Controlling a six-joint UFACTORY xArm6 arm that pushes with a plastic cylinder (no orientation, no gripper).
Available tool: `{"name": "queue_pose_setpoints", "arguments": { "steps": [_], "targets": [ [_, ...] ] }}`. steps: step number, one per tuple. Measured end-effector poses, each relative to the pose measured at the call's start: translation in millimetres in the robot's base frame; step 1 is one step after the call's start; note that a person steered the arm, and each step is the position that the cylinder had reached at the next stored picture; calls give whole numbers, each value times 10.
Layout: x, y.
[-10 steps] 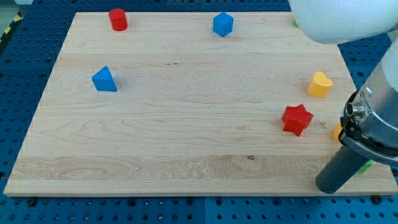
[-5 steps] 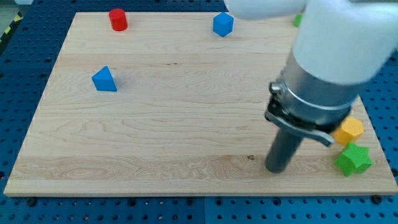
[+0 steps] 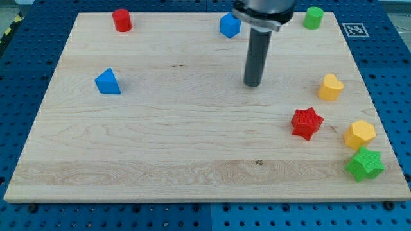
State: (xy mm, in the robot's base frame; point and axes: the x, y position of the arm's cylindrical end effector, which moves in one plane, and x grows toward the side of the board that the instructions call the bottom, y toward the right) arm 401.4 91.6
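Note:
My tip [image 3: 253,84] rests on bare wood right of the board's middle, in the upper half, touching no block. Nearest to it is the blue hexagonal block [image 3: 230,25], up and to the left near the top edge. A red star [image 3: 306,123] lies down and to the right of the tip, and a yellow heart [image 3: 331,87] sits farther right. A blue triangular block [image 3: 108,82] stands far off at the left.
A red cylinder [image 3: 121,20] sits at the top left and a green cylinder [image 3: 313,17] at the top right. A yellow hexagonal block [image 3: 359,135] and a green star [image 3: 365,165] crowd the bottom right corner. The wooden board [image 3: 160,147] lies on a blue perforated table.
The rod swept from the bottom right corner leftward, then up to the upper middle of the board. No block has visibly shifted.

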Motion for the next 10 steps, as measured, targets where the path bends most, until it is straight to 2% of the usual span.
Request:
{"name": "queue_pose_setpoints", "arguments": {
  "steps": [3,4,8,10],
  "targets": [
    [-530,501],
    [-579,942],
    [-397,1744],
    [-270,2362]
  ]
}}
